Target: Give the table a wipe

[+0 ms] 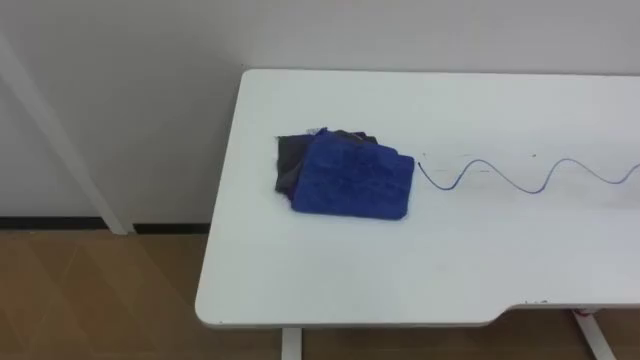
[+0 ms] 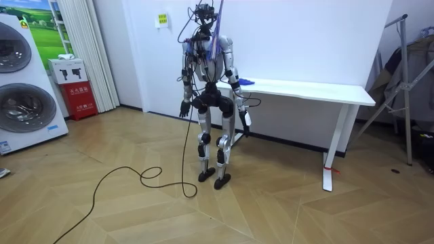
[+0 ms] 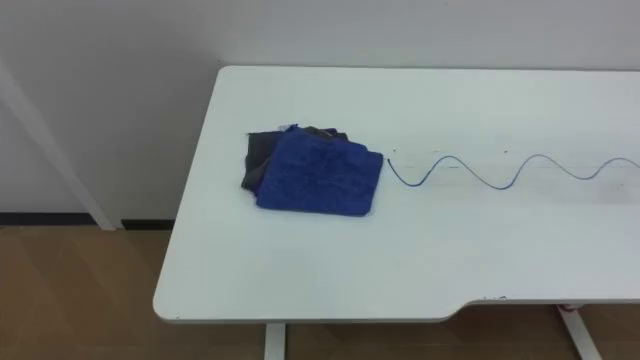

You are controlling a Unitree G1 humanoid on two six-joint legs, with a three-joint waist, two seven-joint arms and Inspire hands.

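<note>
A folded blue cloth (image 1: pixel 352 180) lies on the white table (image 1: pixel 400 270) near its left end, on top of a dark grey cloth (image 1: pixel 288 165). To the right of them a thin blue wavy line (image 1: pixel 520 178) runs across the tabletop towards the right edge. In the room view I stand upright on the floor at the table's (image 2: pixel 305 88) left end, a step back from it. My left hand (image 2: pixel 184 109) and right hand (image 2: pixel 245 124) hang at my sides with relaxed fingers, holding nothing and well away from the cloth (image 2: pixel 245 81).
A white wall runs behind the table, and an upright white trim strip is fixed to the wall beyond its left end. Stacked washing machines (image 2: pixel 20 88) and a red box (image 2: pixel 80 95) stand at the room view's left, a metal rack (image 2: pixel 407 81) at its right.
</note>
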